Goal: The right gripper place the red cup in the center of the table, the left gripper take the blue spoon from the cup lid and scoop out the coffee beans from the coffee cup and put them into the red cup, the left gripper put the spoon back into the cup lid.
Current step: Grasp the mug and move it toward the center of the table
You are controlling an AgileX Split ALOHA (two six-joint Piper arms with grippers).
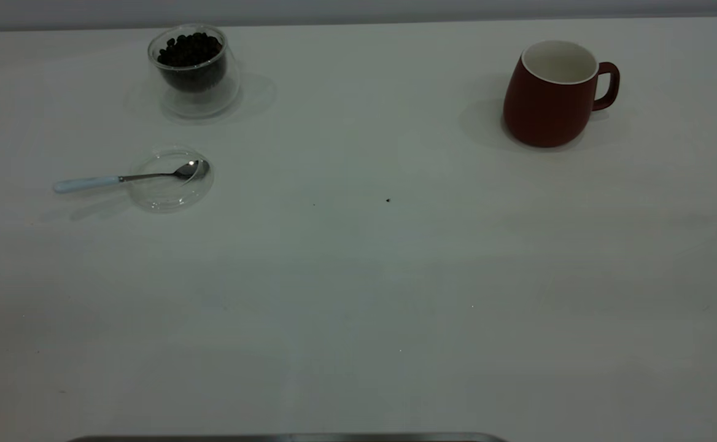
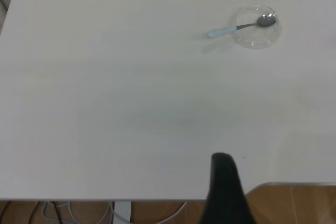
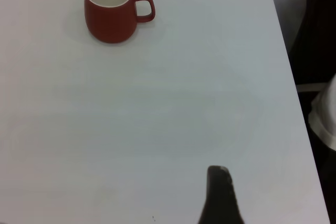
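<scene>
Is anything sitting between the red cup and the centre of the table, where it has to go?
Nothing visible does. The red cup stands at the far right, and the table between it and the centre is bare apart from a tiny dark speck.

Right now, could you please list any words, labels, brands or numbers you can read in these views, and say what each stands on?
None: no readable text anywhere.
The red cup is plain.
The coffee cup, cup lid and blue spoon bear no print.
The table shows only tiny dark specks.

Dim, even light — soft shadows left of red cup [image 1: 552,98]; wrist views slightly blurred.
</scene>
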